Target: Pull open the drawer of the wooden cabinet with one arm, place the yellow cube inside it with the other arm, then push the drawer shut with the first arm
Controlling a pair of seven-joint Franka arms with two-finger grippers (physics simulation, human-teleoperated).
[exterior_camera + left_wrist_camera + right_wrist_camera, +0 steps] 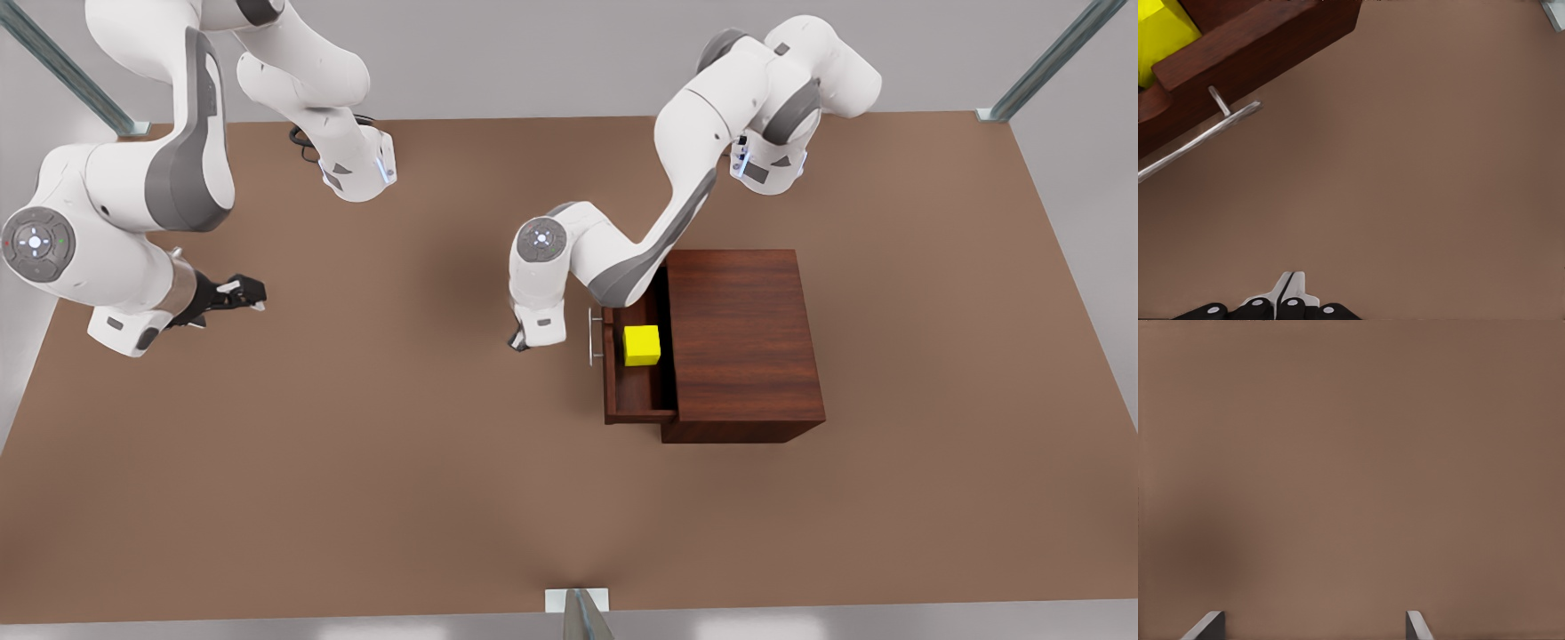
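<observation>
The wooden cabinet [742, 338] stands right of the table's middle in the front view. Its drawer [636, 396] is pulled out toward the front view's left, silver bar handle [592, 336] leading. The yellow cube [642, 345] rests inside the drawer. My left gripper [518, 342] hangs just off the handle on the table side, not touching it. In the left wrist view its fingertips [1288, 287] are shut on nothing, with the handle [1198, 143] and cube [1161, 37] beyond. My right gripper [244, 292] waits at the front view's far left, open [1315, 620] over bare table.
The brown table [400, 462] stretches wide around the cabinet. Metal frame posts [578, 613] stand at the near edge and the far corners. The left arm's elbow reaches over the cabinet's far corner.
</observation>
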